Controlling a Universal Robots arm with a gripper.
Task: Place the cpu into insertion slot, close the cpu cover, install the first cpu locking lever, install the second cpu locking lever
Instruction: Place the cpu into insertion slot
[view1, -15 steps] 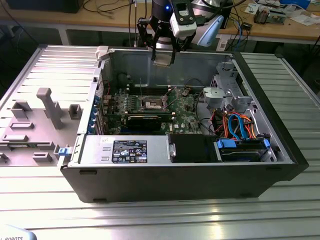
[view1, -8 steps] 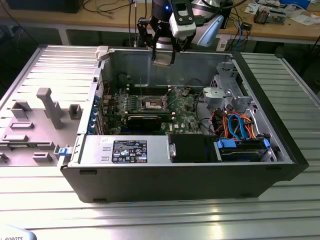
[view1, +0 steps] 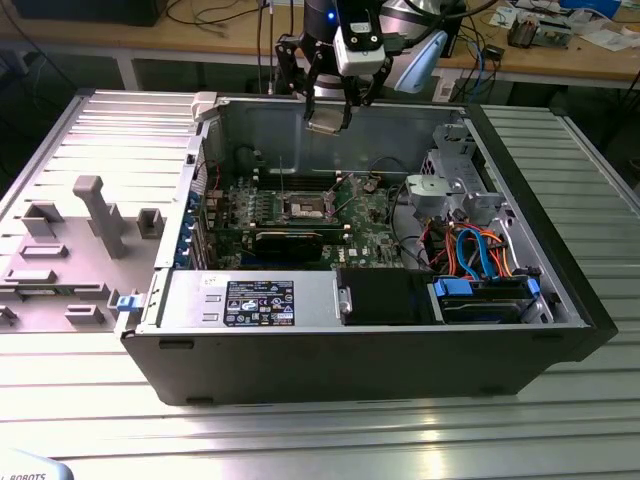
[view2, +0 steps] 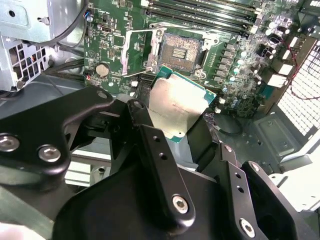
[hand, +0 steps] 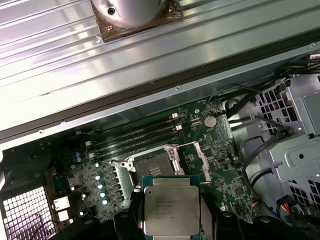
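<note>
Your jaws pinch the cpu by its edges, well above the open insertion slot below them, so a tilted or offset descent could bend socket pins.

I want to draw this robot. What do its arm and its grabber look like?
The gripper is black, built of flat jointed bars with round silver screws. A white block sits on its wrist, and the dark arm has a blue light.

Unreadable print on the cpu and a power-supply label
</note>
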